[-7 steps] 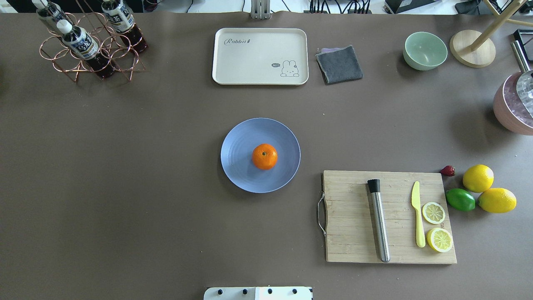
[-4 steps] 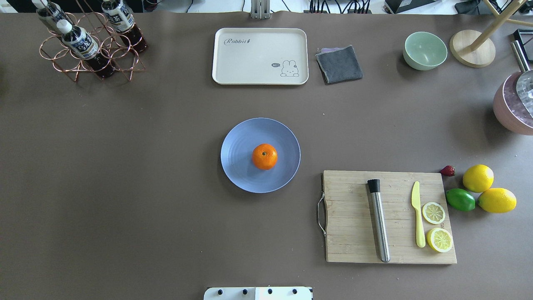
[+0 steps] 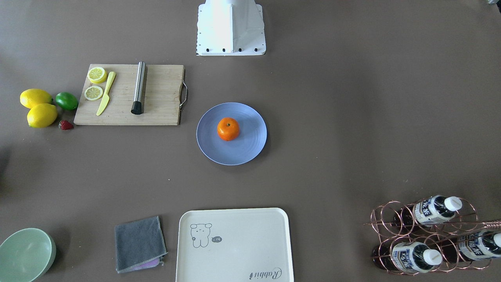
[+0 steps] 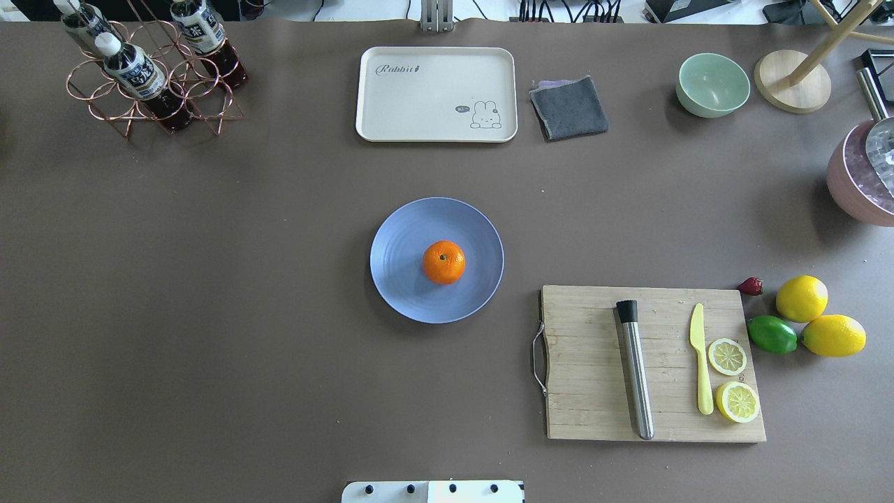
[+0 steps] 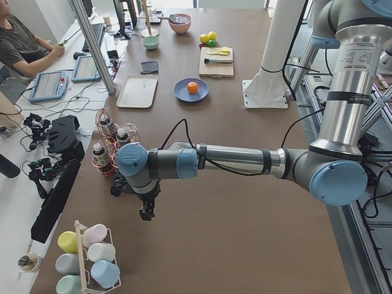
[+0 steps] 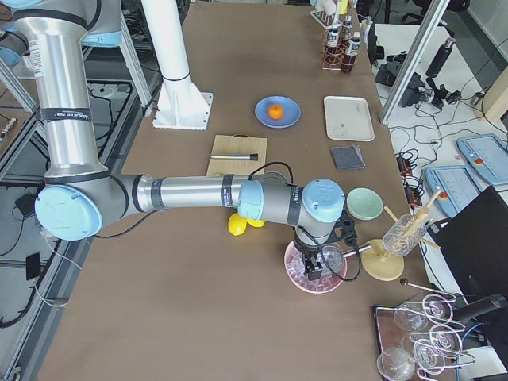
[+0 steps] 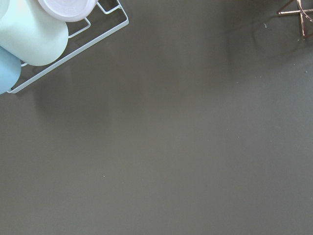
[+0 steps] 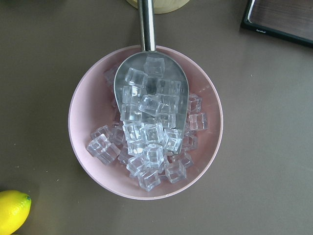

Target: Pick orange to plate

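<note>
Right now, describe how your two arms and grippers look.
The left arm and right arm are silver-grey tubes with rounded joints capped light blue. A black cable loops along each forearm; a black lettered band rings each upright section. The left gripper and right gripper are small and black.

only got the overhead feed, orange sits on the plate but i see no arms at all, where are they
Observer: The left gripper hangs over bare table at the robot's left end, next to a rack of pastel cups.
Operator: ok and the right one
Observer: The right gripper hangs above the pink bowl at the other end. Its wrist camera looks straight down on ice cubes and a metal scoop lying in that bowl.
</note>
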Motion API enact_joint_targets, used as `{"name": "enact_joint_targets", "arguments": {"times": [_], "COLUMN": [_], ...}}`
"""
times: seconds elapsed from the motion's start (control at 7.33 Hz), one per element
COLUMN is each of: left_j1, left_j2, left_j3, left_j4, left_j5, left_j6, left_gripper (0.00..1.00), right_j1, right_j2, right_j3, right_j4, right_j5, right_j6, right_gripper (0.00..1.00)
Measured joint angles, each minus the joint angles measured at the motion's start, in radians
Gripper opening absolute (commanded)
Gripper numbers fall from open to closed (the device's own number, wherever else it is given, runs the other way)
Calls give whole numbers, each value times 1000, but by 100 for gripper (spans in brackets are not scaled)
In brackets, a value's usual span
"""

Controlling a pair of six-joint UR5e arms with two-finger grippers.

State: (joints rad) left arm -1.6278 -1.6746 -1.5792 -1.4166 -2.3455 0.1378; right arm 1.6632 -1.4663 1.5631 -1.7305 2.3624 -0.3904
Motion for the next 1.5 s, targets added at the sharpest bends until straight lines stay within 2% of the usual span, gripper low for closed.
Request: {"name": "enact_joint_targets", "arguments": {"times": [0.55, 1.5], "left_j1": [9, 35], "left_j2": [49, 41], "left_j3": [-102, -93], "left_j4": [-7, -12], "left_j5": [13, 17], "left_j6": [-64, -66], "left_gripper": [98, 98], "right_j1": [2, 1], "right_j2": [-25, -21], "right_j3": [13, 5], "right_j4": [0, 2], "right_j5": [1, -17], "right_j6": [0, 2], "right_gripper": [100, 100]}}
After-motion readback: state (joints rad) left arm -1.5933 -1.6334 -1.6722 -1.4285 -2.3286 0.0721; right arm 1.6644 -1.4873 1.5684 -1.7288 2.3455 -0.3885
